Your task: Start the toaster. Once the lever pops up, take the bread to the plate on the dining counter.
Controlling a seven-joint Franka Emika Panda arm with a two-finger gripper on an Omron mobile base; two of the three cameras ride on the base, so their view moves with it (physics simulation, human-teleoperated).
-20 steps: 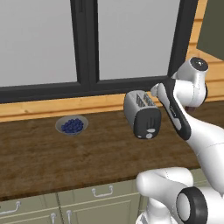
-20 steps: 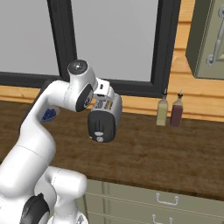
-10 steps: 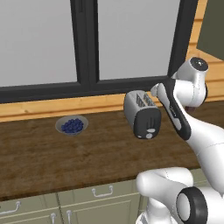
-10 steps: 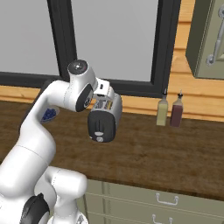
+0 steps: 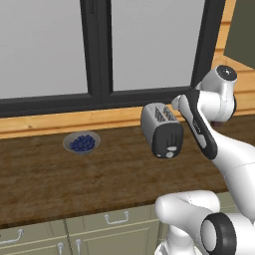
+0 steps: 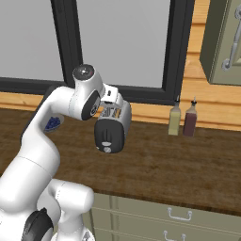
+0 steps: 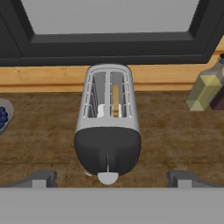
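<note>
In the hand view the toaster (image 7: 108, 131) stands on the dark wood surface (image 7: 175, 140) at centre, black end face toward 6 o'clock, with the bread (image 7: 115, 99) upright in its right slot. The tool (image 7: 109, 178) hangs above it with jaws spread wide and gripping nothing, one fingertip (image 7: 41, 178) at 8 o'clock and the other at 4 o'clock. A bowl (image 5: 81, 143) of blueberries sits at 9 o'clock of the toaster, and two bottles (image 6: 182, 118) at 2 o'clock.
</note>
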